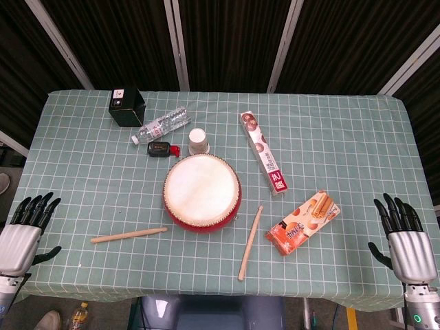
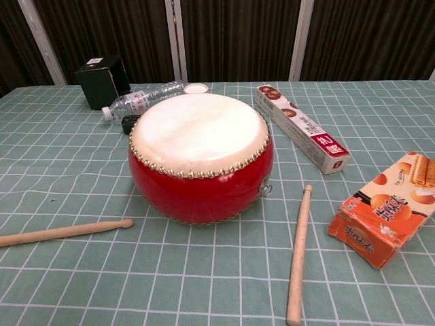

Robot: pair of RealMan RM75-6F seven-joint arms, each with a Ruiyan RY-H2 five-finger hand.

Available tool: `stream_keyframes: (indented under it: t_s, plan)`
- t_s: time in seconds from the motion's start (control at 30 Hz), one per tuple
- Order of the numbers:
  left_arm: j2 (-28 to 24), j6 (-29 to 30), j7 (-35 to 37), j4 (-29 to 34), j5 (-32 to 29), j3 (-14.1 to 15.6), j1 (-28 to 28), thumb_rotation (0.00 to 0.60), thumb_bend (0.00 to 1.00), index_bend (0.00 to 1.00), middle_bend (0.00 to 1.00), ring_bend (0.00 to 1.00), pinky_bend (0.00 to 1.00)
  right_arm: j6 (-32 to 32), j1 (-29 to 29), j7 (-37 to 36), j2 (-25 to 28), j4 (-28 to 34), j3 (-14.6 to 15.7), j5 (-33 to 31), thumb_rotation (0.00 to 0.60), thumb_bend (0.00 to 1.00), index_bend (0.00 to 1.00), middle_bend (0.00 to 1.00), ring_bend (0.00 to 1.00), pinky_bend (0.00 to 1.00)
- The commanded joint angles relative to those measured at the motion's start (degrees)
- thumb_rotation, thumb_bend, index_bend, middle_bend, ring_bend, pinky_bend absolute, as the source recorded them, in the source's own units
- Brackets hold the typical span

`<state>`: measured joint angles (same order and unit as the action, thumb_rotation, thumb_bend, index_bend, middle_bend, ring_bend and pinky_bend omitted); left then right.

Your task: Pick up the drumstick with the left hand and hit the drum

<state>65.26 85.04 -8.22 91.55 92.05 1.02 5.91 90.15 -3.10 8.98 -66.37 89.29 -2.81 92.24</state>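
Drum [image 1: 202, 192]: sitting mid-table, red body with the pale skin facing up, nothing lying on it.
Drumstick [image 1: 128, 235]: lying flat on the table [image 1: 82, 172], near and left of the drum, tip pointing right toward it; this is the one you are reaching for.
Second stick [image 1: 251, 243]: lying near and right of the drum, running near-to-far; you are leaving it alone.
Left hand [image 1: 24, 232]: hovering at the near-left table edge, fingers spread, holding nothing, well apart from the drumstick.
Right hand [image 1: 405, 236]: waiting at the near-right edge, fingers apart, holding nothing.
Step in hand: you are starting the reach.
Doing it well: bring the left hand over the thick left end, come down across the shaft, close around it fully, so the tip is swinging free toward the skin.
Watch for: the round stick rolling away under a shallow touch.
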Motion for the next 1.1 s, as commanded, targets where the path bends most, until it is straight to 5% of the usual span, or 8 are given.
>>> stream_keyframes:
  t_s: [0.03,0.7,0.8,0.87,0.97,1.1]
  plan:
    - [0.0,-0.1,0.0,0.0,-0.1,0.0,0.1,0.600,0.00,0.00,0.00,0.00,0.00,-0.2,0.0,0.0,0.0,0.2,0.0,-0.1,0.600,0.25,0.00,0.00,0.00,0.12]
    - [-0.4,-1.4,-0.7,1.3,-0.5,0.4,0.4,0.600,0.00,0.00,0.01,0.01,0.03,-0.5,0.1,-0.6,0.5,0.7,0.1,-0.6,0.600,0.25,0.00,0.00,0.00,0.12]
    - [-0.3,-0.6,-1.2,1.6,0.1,0.0,0.4,0.600,0.00,0.00,0.29,0.30,0.39,-0.4,0.2,-0.7,0.4,0.5,0.1,-0.6,0.600,0.25,0.00,0.00,0.00,0.12]
    - [0.3,0.1,-1.2,1.4,0.6,-0.4,0.5,0.600,0.00,0.05,0.58,0.56,0.62,-0.5,0.2,-0.8,0.4,0.6,0.1,-0.8,0.600,0.25,0.00,0.00,0.00,0.12]
    - [0.2,-2.0,-1.2,2.4,-0.7,-0.5,1.3,0.600,0.03,0.20,0.82,0.78,0.75,-0.7,0.2,-0.6,0.5,0.8,0.2,-0.8,0.600,0.25,0.00,0.00,0.00,0.12]
    - [0.1,-5.5,-2.9,5.0,-2.8,-1.1,2.9,0.600,0.07,0.36,0.97,0.93,0.87,-0.6,0.2,-0.6,0.6,1.0,0.2,-0.7,0.600,0.25,0.00,0.00,0.00,0.12]
